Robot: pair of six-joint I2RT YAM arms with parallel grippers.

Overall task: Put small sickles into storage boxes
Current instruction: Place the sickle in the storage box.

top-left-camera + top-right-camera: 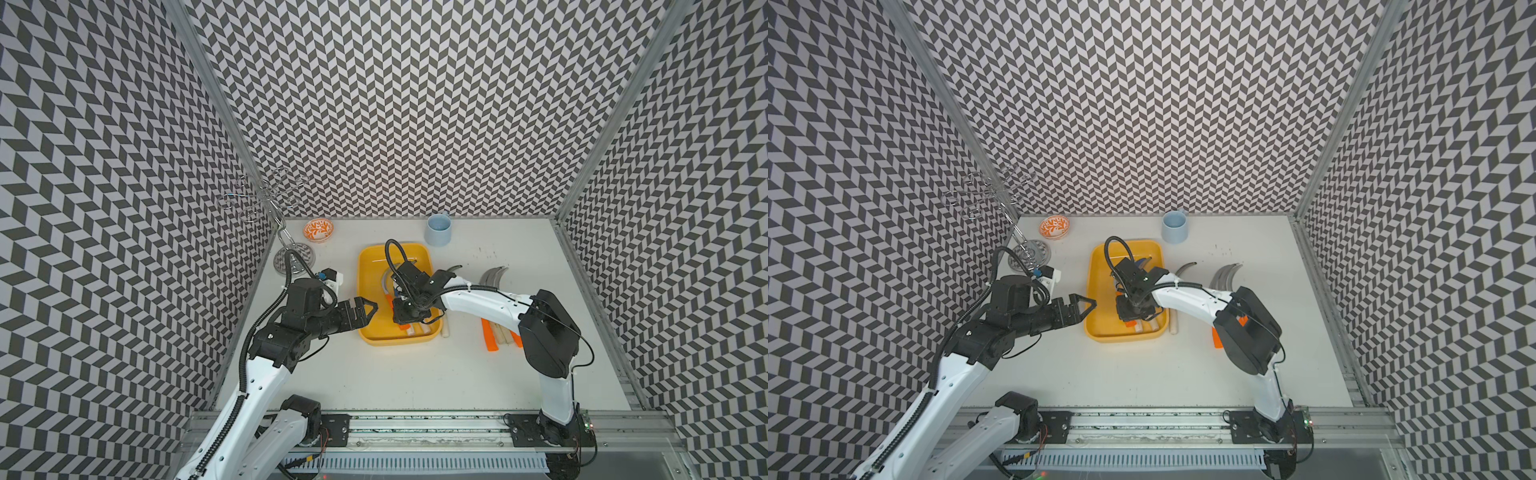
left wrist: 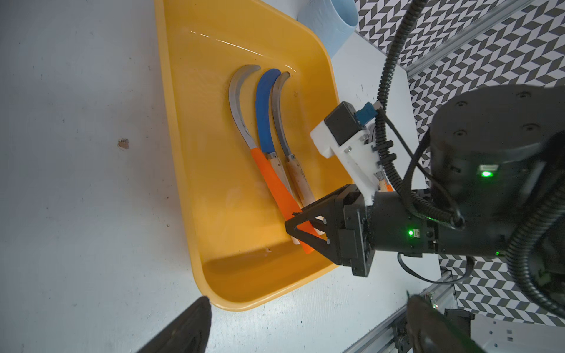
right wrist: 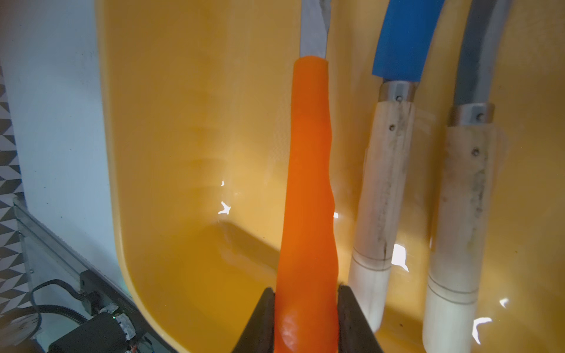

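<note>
one orange sickle between right gripper jaws

yellow tray, orange sickle handle, blue sickle blade, pale blue cup, grey-white chevron walls

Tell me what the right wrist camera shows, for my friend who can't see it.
The black right gripper is shut on the end of a sickle with a bright orange handle and grey steel blade, inside a shallow yellow plastic tray. Beside it lie a blue-bladed sickle and a grey-bladed sickle, both with pale wooden handles.
</note>
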